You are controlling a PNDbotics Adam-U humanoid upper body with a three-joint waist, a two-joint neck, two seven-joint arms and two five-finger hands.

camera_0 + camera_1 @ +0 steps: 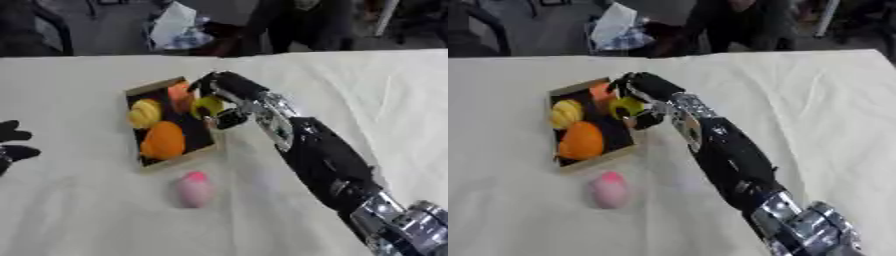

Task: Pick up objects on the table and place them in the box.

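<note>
A cream cloth covers the table (87,220), wrinkled in places. Beyond its far edge there is clutter on the floor: something white and crumpled (173,25) and dark shapes I cannot make out.

The box (140,162) sits left of the table's middle, a shallow tray with pale wooden sides and a dark floor, turned a little askew. Inside it lie a yellow, lumpy item (144,113) toward the far left, a large orange one (163,141) nearer the front, and a smaller orange-red piece (179,96) at the far end.

The right hand (219,90) reaches in from the lower right, its long black and silver arm crossing the cloth diagonally and covering the box's right rim. Its fingers are curled round a yellow-green object (208,105), roundish, held over the right side of the box, just beside the orange-red piece. Whether it touches the box floor I cannot tell.

In front of the box, just off its near corner, a pink object (194,189) lies on the cloth: pale pink and egg-shaped, with a brighter pink top. Nothing lies between it and the box.

The left hand (12,145) shows at the left edge of the left eye view, black, fingers spread and relaxed, holding nothing, well apart from the box.
</note>
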